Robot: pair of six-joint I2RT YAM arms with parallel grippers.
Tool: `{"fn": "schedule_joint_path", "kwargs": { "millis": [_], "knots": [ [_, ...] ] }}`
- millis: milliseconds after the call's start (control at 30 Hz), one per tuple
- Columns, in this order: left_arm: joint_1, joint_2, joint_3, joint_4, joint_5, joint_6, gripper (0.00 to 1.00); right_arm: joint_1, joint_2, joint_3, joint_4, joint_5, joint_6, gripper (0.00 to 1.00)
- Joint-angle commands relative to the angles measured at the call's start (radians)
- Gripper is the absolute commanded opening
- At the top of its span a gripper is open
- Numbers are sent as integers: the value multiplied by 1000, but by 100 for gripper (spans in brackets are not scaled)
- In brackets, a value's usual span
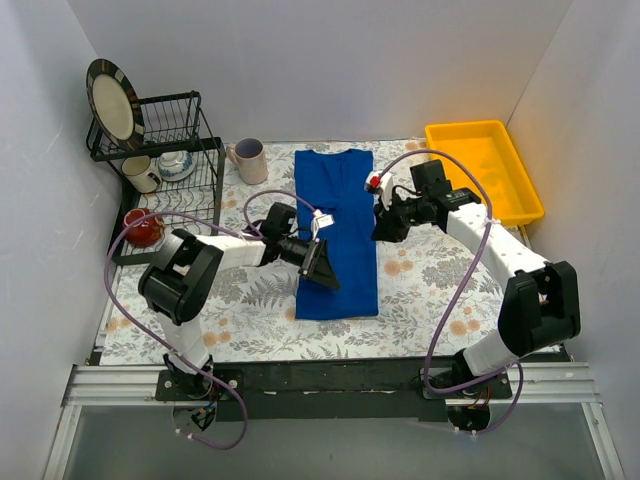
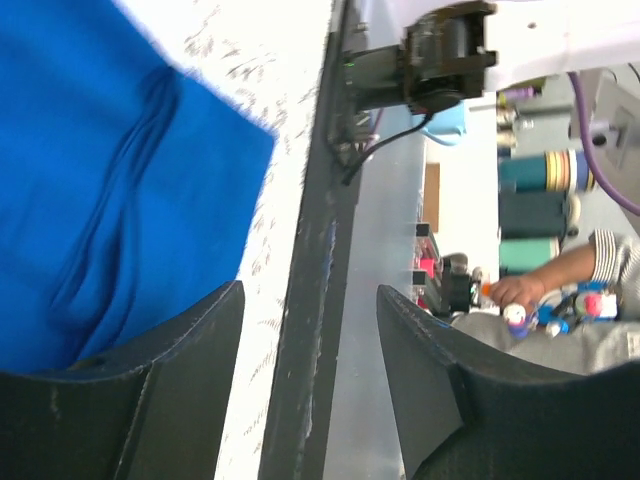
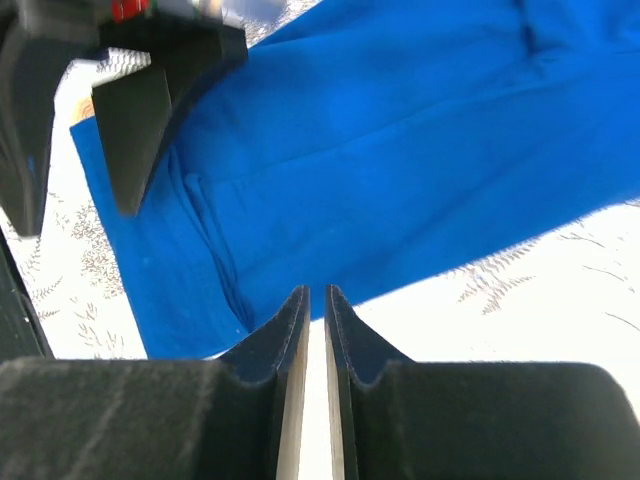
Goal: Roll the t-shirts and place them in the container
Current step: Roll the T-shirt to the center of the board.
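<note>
on floral cloth (image 1: 430,285), folded t-shirt (image 1: 338,215); left tool (image 1: 323,270) wide, right tool (image 1: 382,232) nearly closed.

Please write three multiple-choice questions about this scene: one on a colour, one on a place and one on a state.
1. What colour is the shirt?
A. red
B. green
C. blue

2. Where on the table does the bin stand?
A. near left
B. far right
C. on the shirt

3. How is the left gripper?
A. open
B. shut on the shirt
C. shut on the bin

Answers:
1 C: it is blue in every view.
2 B: the top view shows it at the far right corner.
3 A: the left wrist view shows its jaws wide apart, with nothing held.
</note>
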Motion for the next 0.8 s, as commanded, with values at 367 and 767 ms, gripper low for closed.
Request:
{"fn": "schedule_joint_path", "kwargs": {
  "millis": [367, 767],
  "knots": [
    [-240, 243, 96, 462, 33, -282, 54, -120, -134, 61, -100, 74, -19, 19],
    [-240, 303, 168, 344, 28, -183, 58, -134, -220, -22, -107, 89, -51, 22]
  ]
}}
